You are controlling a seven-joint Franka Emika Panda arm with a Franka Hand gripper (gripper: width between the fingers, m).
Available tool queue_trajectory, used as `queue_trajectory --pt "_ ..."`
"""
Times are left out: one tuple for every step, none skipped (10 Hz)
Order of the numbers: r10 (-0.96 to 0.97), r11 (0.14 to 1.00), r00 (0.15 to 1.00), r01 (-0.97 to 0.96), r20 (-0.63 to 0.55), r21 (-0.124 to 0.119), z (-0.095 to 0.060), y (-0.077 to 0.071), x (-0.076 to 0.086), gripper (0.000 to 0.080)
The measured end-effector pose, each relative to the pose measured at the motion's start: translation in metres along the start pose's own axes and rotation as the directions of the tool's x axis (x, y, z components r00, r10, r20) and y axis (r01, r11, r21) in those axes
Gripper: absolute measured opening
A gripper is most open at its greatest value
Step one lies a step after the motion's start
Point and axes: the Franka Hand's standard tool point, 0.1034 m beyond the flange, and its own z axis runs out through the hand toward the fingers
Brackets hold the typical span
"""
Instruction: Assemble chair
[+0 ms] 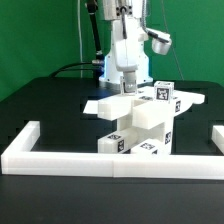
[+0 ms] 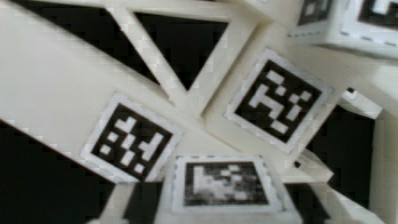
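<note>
White pincer (image 1: 130, 88) hangs just above the chair (image 1: 137, 120); whether its jaws are parted I cannot tell. Blocky, matte plastic, the chair sits mid-table (image 1: 40, 100), against the border wall (image 1: 60, 158), tags (image 2: 272, 96) outward.

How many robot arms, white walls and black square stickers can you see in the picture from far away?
Robot arm: 1
White border wall pieces (two sides and the front): 3
Black-and-white square tags I can make out on the chair parts: about 7; others may be hidden or too small to tell
Total: about 11
</note>
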Motion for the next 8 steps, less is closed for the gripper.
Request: queue_trajectory --pt "-0.009 1.0 1.0 0.009 0.0 0.0 0.0 0.0 -0.0002 0.0493" --pt "-0.045 0.999 0.999 0.045 0.0 0.0 0.0 0.0 -0.0002 0.0598" --pt "-0.099 0.995 0.995 0.099 -0.004 -0.004 -0.0006 -0.0007 -0.0011 0.0598" --pt "-0.234 0.972 0.972 0.234 -0.011 -0.005 -0.002 -0.0026 -0.0026 0.0639" --pt "-0.329 0.944 0.944 0.329 -0.01 -0.004 -0.0029 -0.0029 -0.0035 0.0646" --pt "-0.37 0.929 0.929 0.37 -0.009 0.001 -0.0029 -0.0031 -0.0031 0.0646" --pt "-0.456 0.89 0.89 0.456 -0.01 -0.001 -0.0028 -0.003 -0.0028 0.0646" --pt "-0.508 0.861 0.861 0.508 -0.009 -0.002 -0.0027 -0.003 -0.0027 0.0649"
